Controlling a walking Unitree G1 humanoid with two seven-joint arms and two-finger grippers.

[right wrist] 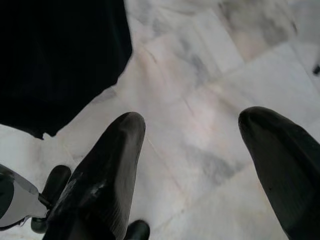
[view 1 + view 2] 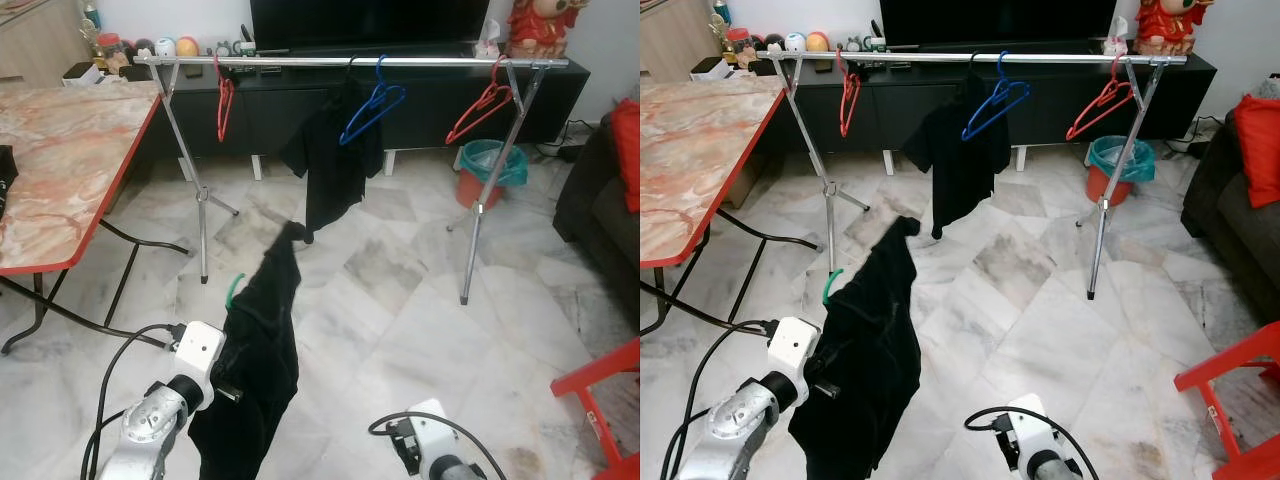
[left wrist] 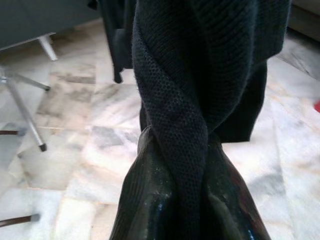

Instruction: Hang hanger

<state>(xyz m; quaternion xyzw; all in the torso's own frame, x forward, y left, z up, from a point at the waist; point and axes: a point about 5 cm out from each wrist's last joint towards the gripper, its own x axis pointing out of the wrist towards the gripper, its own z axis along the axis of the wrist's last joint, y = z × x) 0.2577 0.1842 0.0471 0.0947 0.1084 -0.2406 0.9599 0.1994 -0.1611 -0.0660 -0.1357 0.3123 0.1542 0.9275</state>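
- Our left claw grips a black garment on a green hanger, held low, well short of the drying rack.
- Our right claw hangs spread above the floor.

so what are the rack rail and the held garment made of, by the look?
Rail: likely polished metal tube, silver with bright highlights. Garment: black knit fabric, mesh-like weave visible up close, matte, drapes limply from the left gripper.

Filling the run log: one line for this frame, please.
left hand: shut on black garment with green hanger | right hand: open, low over floor | drying rack: ahead, not reached
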